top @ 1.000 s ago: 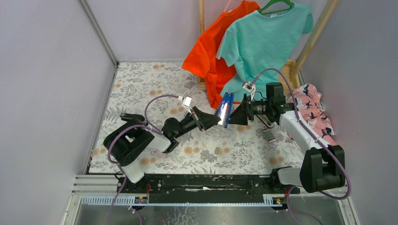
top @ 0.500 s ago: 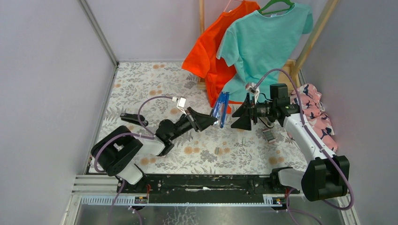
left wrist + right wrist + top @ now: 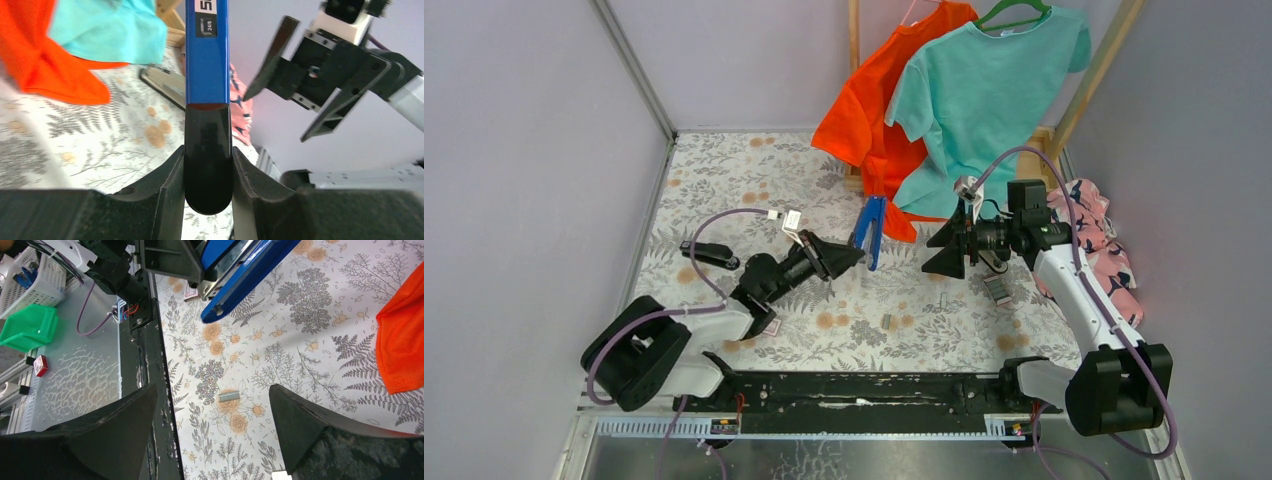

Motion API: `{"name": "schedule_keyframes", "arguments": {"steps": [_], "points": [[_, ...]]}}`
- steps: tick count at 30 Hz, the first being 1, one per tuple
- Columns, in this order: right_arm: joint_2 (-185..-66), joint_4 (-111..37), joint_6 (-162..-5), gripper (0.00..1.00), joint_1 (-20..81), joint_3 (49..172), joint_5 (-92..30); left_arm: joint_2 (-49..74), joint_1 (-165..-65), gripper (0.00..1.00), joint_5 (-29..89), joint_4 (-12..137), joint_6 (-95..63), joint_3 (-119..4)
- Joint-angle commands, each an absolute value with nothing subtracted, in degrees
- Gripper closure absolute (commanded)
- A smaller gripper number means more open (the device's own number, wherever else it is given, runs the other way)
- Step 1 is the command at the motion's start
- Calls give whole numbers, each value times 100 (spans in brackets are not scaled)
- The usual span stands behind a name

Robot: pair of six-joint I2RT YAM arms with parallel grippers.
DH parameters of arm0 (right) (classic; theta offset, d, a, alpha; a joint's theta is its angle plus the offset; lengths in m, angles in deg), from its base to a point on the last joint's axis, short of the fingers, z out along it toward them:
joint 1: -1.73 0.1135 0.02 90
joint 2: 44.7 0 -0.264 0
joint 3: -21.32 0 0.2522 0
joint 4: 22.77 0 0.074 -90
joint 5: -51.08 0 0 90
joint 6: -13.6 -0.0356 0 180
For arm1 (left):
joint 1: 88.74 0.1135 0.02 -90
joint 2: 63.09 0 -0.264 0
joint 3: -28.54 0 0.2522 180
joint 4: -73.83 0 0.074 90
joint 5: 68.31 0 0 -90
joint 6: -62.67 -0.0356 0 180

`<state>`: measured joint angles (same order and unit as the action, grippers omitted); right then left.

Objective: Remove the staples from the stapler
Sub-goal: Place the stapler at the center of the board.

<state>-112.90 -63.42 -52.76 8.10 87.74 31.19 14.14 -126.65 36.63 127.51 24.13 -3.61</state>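
Our left gripper (image 3: 854, 252) is clenched on the black end of one blue-and-black stapler (image 3: 871, 222). Our right gripper (image 3: 926, 258), just right of the stapler and apart from it, gapes wide and holds nothing. One black stapler (image 3: 708, 254) lies well left of the blue one. We count one clear strip of staples (image 3: 886, 321), on the near side of the blue stapler.
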Motion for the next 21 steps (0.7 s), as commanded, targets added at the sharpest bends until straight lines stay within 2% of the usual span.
{"name": "schedule_keyframes", "arguments": {"steps": [1,10,21], "points": [[-11057,-6439,-5119,10,711,9047,3047,898,-12360,100,3380,12027,1960,-402],[-11011,-6443,-5118,10,634,9060,2966,350,-11839,100,2515,9632,1016,-792],[-10966,-6464,-5132,10,559,9076,2968,1087,-11212,100,1519,7969,579,-1760]]}}
